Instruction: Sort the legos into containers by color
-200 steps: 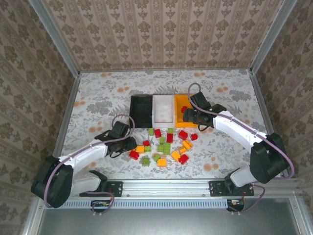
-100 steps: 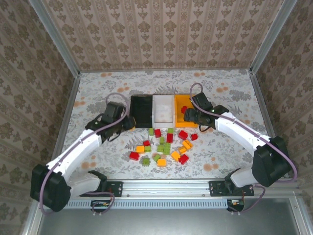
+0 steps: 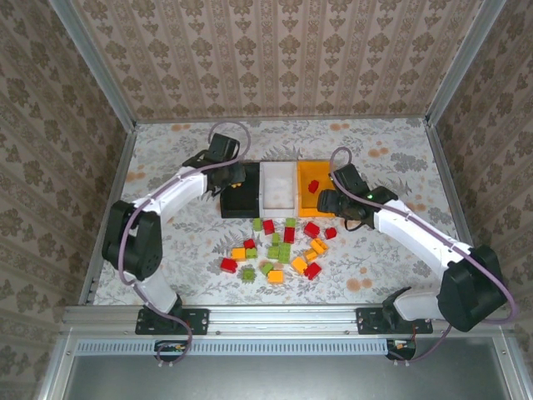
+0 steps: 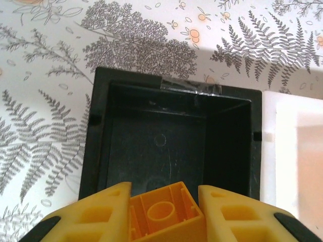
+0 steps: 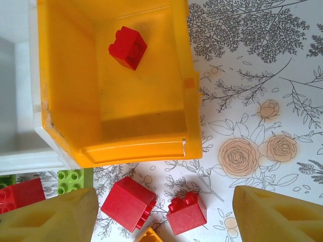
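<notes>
Left gripper (image 4: 164,195) is clamping a likely light, rigid orange brick (image 4: 162,218) by its smooth sides above the black bin (image 4: 100,132) at the tabletop's (image 3: 171,250) centre — right gripper (image 5: 164,209) is hovering, fingers apart, over red bricks (image 5: 128,202).

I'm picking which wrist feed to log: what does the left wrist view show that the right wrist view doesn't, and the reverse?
Left wrist: the black bin, bare inside, and the left gripper shut on an orange-yellow brick above it. Right wrist: the orange bin holding one red brick, three more red bricks outside it, and the right gripper open. Both: the white bin and the floral table cover.
</notes>
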`<control>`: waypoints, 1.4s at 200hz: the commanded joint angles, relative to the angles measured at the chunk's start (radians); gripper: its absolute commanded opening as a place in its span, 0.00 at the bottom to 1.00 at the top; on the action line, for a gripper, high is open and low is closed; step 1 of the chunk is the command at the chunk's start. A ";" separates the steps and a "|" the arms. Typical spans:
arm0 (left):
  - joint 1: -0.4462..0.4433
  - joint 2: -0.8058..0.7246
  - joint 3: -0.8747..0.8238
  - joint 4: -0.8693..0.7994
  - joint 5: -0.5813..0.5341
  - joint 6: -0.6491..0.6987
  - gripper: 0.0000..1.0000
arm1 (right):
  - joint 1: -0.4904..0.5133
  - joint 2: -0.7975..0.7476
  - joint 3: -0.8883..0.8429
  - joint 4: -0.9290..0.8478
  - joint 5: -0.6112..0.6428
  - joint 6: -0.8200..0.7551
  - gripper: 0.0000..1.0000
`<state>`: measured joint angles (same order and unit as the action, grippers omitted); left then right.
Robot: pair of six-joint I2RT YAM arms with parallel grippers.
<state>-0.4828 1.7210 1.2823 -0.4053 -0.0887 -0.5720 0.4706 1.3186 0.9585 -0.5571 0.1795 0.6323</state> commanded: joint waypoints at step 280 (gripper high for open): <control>-0.213 -1.097 -0.790 -0.070 -0.114 -0.254 1.00 | 0.256 -0.006 -0.038 0.095 -0.132 -0.011 0.78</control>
<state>-0.6933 0.6884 0.5465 -0.4213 -0.1558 -0.7357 0.6754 1.2404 0.8928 -0.5083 0.0578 0.6308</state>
